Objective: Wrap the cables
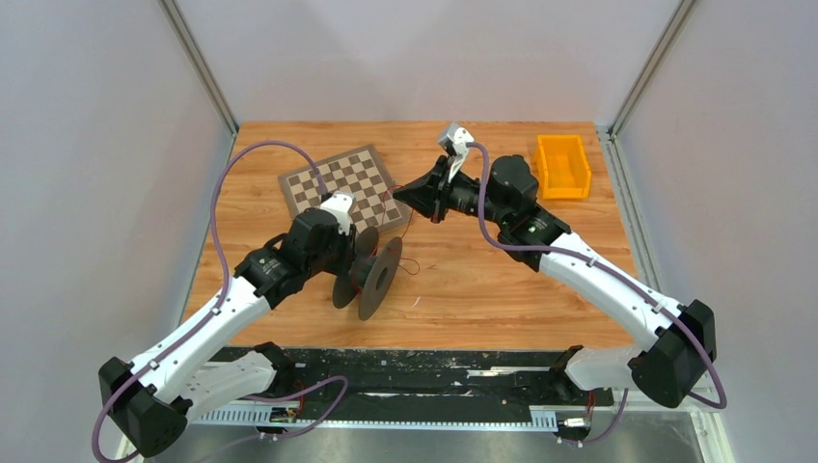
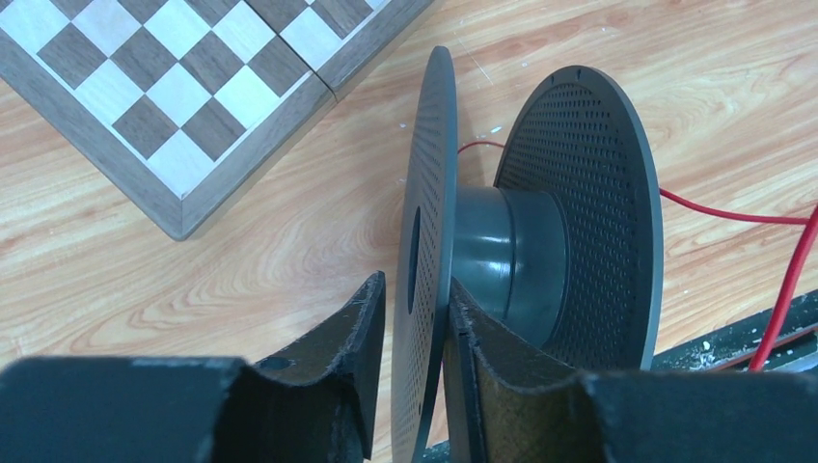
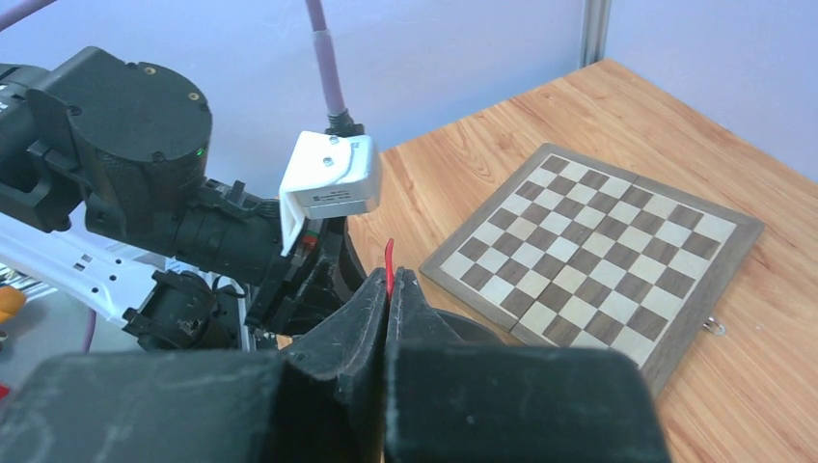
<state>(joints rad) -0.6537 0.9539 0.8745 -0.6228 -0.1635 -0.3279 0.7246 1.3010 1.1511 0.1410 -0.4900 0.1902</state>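
Note:
A black spool (image 1: pixel 376 275) stands on edge on the table in front of the chessboard. My left gripper (image 1: pixel 349 270) straddles its near flange (image 2: pixel 431 222). It is open: one finger touches the flange and a small gap shows at the other finger (image 2: pixel 371 309). The cable (image 2: pixel 733 214), a thin red wire, runs from behind the hub (image 2: pixel 506 251) off to the right. In the top view the cable (image 1: pixel 413 253) rises toward my right gripper (image 1: pixel 398 192), which hovers above the table beside the chessboard. My right gripper (image 3: pixel 389 280) is shut on the red cable (image 3: pixel 389 256), which sticks out past the tips.
A wooden chessboard (image 1: pixel 342 183) lies at the back left of the table, close to the spool. An orange bin (image 1: pixel 562 166) sits at the back right. A black rail runs along the near table edge (image 1: pixel 415 371).

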